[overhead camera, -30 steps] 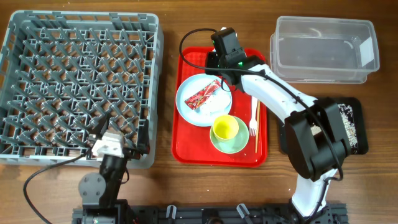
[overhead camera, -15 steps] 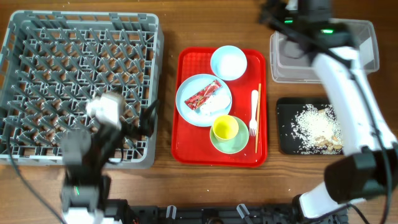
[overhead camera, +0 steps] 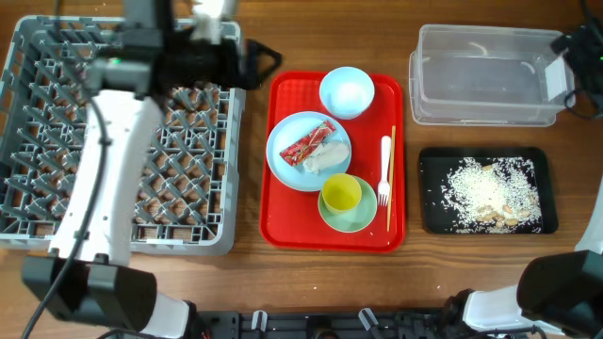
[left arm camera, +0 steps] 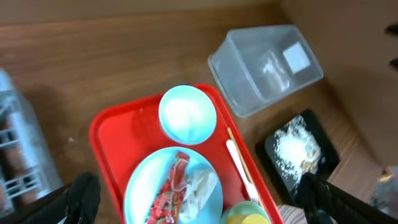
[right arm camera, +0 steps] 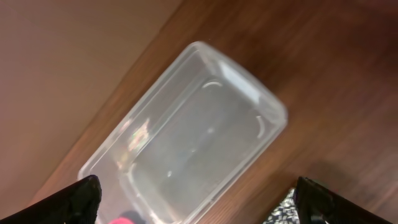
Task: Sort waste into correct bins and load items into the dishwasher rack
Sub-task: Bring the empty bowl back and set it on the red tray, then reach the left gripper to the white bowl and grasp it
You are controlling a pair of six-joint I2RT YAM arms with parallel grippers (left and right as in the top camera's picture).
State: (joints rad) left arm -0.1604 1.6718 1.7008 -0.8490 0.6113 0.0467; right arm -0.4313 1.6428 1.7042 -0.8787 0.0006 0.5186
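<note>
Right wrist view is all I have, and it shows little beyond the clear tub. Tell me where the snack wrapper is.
Observer: The red snack wrapper lies on the pale round plate on the red tray, with the white tissue beside it.
Operator: Report the black tray.
Observer: The black tray sits on the robot's side of the clear tub and holds the rice scraps.
Operator: Give me the left arm.
Observer: The left arm has its jaws open and empty by the far right corner of the dishwasher rack, next to the red tray.
</note>
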